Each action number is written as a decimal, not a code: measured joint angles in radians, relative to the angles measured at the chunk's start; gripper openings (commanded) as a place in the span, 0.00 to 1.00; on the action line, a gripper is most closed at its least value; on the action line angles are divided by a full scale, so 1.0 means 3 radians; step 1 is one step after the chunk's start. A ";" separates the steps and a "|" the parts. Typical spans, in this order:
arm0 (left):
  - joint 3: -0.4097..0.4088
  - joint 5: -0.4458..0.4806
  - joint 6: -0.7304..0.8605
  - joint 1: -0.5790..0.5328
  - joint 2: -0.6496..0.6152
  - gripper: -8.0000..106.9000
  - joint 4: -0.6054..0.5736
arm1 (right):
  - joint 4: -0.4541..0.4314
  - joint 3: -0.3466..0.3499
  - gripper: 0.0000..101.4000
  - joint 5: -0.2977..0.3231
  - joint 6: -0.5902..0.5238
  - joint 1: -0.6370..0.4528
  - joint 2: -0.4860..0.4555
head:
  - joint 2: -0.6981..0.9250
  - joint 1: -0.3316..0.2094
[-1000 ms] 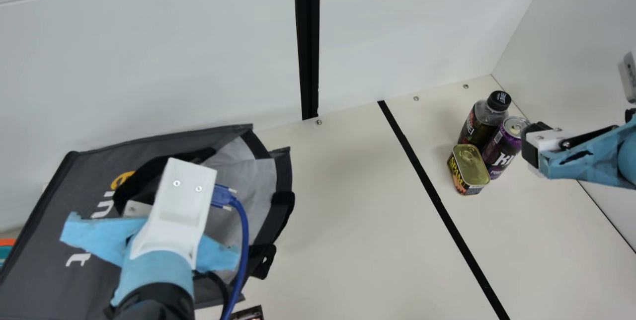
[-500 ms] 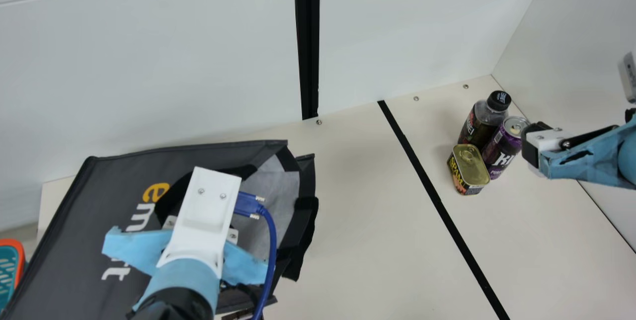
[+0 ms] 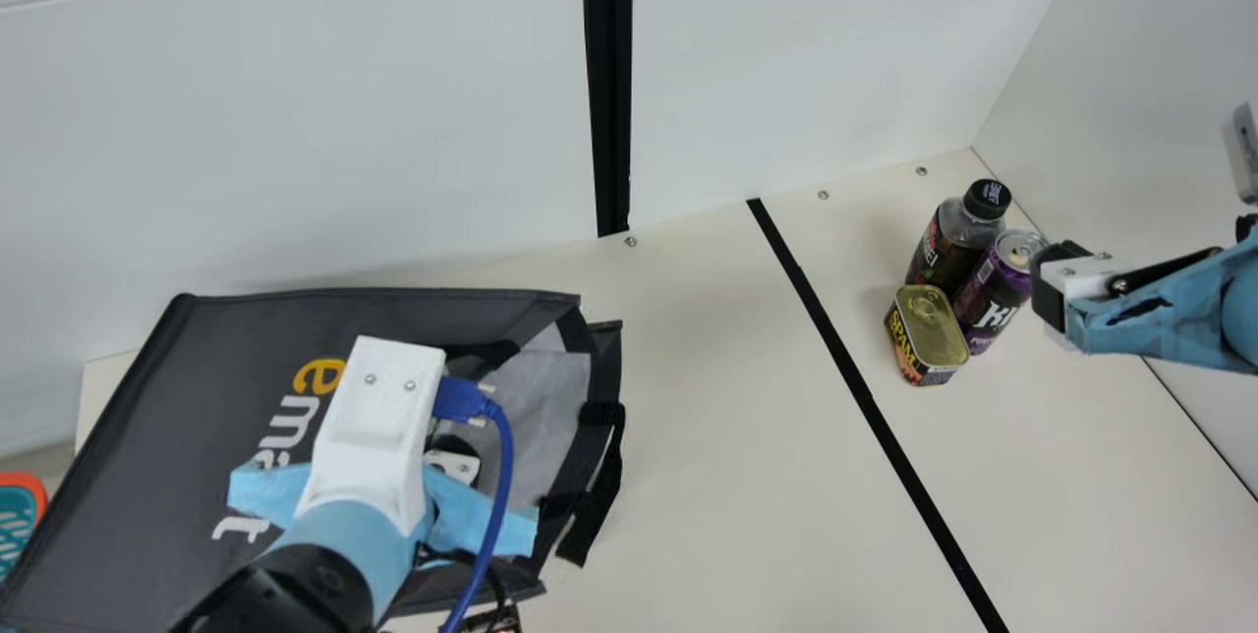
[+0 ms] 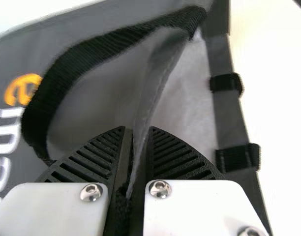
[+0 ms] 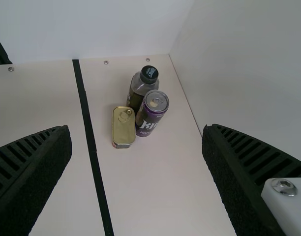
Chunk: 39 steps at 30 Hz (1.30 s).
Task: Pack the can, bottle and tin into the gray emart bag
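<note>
Left claw [image 4: 136, 129] is narrow, pinching a fabric panel of the gray emart bag [image 3: 157, 397]. Over the last second, the bag has shifted from the worktop's [image 3: 737, 466] left edge toward its middle, probably easing loading. Can [image 3: 988, 304], bottle [image 3: 943, 250] and tin [image 3: 927, 328] remain unpacked near the far right corner. Right claw [image 5: 136, 127] stands wide, empty. Likely next requirement: spread the mouth.

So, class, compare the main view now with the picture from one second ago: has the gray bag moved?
Yes. The gray bag has shifted toward that view's right, its mouth now nearer the slanting black line on the table.
</note>
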 measured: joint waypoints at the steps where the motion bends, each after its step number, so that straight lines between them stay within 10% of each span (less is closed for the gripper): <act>1: 0.0017 -0.0053 0.0037 0.0035 -0.0006 0.16 -0.0069 | 0.0000 0.0000 0.90 0.0000 0.0000 0.0000 0.0000 | -0.0005 0.0000; 18: 0.0268 -0.0649 0.0958 0.0602 -0.0057 0.16 -0.1439 | 0.0000 0.0000 0.90 0.0000 0.0000 0.0000 0.0000 | -0.0005 0.0000; 39: 0.0233 -0.0499 0.2304 0.1197 -0.0009 0.16 -0.3015 | 0.0000 0.0000 0.90 0.0000 0.0000 0.0000 0.0000 | -0.0005 0.0000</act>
